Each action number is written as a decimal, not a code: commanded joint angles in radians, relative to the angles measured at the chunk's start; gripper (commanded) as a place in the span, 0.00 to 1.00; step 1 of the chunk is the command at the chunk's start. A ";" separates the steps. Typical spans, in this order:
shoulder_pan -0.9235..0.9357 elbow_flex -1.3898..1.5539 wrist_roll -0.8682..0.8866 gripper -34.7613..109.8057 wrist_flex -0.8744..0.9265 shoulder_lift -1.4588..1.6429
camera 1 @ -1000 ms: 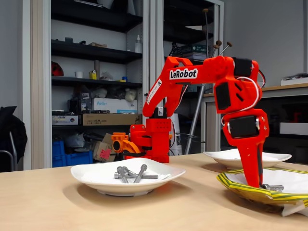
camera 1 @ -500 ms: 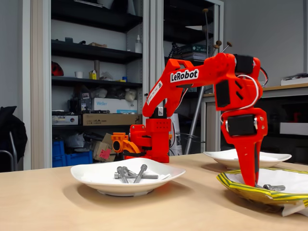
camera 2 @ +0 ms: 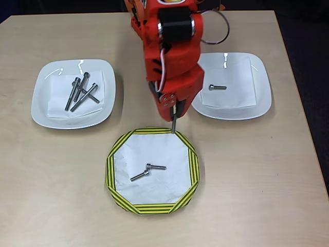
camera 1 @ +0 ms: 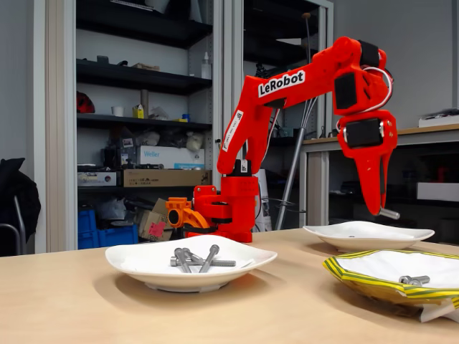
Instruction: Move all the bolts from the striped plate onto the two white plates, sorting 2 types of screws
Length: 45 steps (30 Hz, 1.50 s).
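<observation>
Raised claw (camera 1: 381, 208) clamped on a short bolt (camera 1: 389, 213).
Two bolts (camera 2: 148, 171) lie on the striped plate (camera 2: 193, 164); long bolts (camera 2: 81, 91) occupy the left white plate (camera 2: 41, 105).

Red arm (camera 2: 172, 56) — yellow-and-dark, perhaps green, striped plate (camera 2: 193, 165) — white plates (camera 2: 43, 105).

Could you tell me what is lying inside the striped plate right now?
Two short bolts lie near the middle of the striped plate, on its white centre. The gripper, holding another bolt, covers a bit of the far rim.
</observation>
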 commanded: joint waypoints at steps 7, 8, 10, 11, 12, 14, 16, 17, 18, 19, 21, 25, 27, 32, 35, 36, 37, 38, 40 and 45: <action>-0.370 0.719 0.492 0.24 -0.278 0.575; -0.400 0.770 0.540 0.24 -0.311 0.614; -0.453 0.838 0.629 0.24 -0.341 0.663; -0.474 0.862 0.675 0.24 -0.347 0.681; -0.489 0.890 0.712 0.24 -0.360 0.696; -0.499 0.927 0.701 0.32 -0.410 0.718; -0.488 0.940 0.670 0.34 -0.443 0.721; -0.477 0.940 0.657 0.34 -0.454 0.718; -0.463 0.940 0.640 0.35 -0.465 0.715; -0.446 0.934 0.615 0.35 -0.474 0.712; -0.402 0.902 0.554 0.36 -0.482 0.690; -0.249 0.755 0.342 0.36 -0.508 0.577; -0.161 0.661 0.216 0.35 -0.532 0.491; 0.014 0.466 -0.018 0.34 -0.626 0.268; 0.074 0.370 -0.084 0.33 -0.647 0.146; 0.089 0.339 -0.130 0.32 -0.655 0.107; 0.100 0.301 -0.199 0.31 -0.657 0.066; 0.107 0.252 -0.308 0.31 -0.657 0.023; 0.107 0.152 -0.561 0.31 -0.637 -0.064; 0.133 0.115 -0.877 0.34 -0.617 -0.172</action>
